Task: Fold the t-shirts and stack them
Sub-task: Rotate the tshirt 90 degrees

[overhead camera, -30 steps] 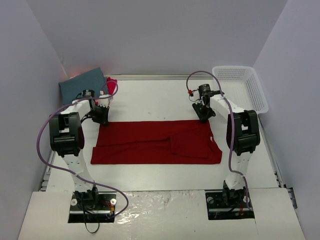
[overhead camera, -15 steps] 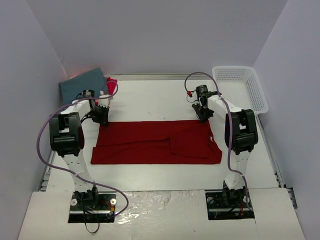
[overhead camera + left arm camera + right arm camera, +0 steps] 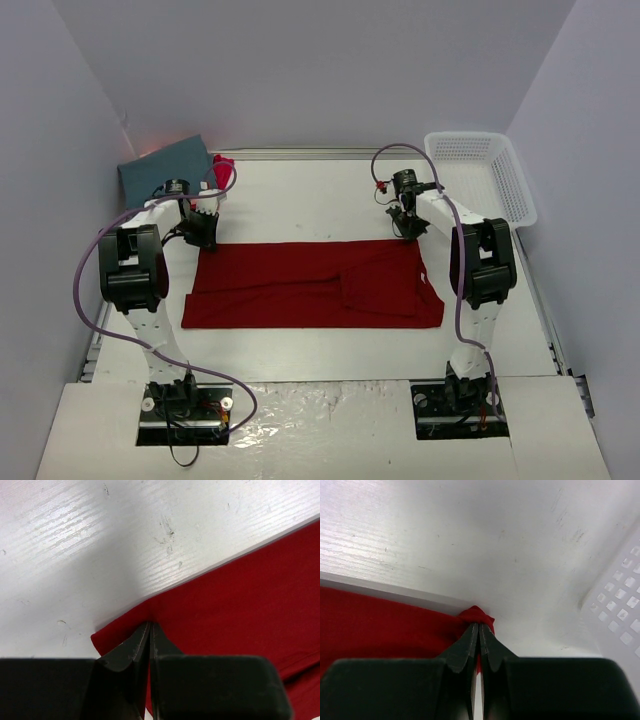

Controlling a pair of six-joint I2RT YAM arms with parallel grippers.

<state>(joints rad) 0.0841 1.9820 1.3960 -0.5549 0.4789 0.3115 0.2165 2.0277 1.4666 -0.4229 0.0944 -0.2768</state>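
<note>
The deep red t-shirt (image 3: pixel 310 283) lies flat across the middle of the table, folded into a wide band. My left gripper (image 3: pixel 205 236) is shut on its far left corner (image 3: pixel 120 630). My right gripper (image 3: pixel 408 228) is shut on its far right corner, which bunches at the fingertips (image 3: pixel 479 616). A slate-teal t-shirt (image 3: pixel 165 165) lies at the far left corner of the table, with a bit of pinkish-red t-shirt (image 3: pixel 222 167) beside it.
A white plastic mesh basket (image 3: pixel 482 175) stands at the far right; its wall shows in the right wrist view (image 3: pixel 620 610). Grey walls close in the table on three sides.
The right gripper has shifted slightly toward the far side with the corner between its fingers. The left arm and the shirt have hardly moved.
</note>
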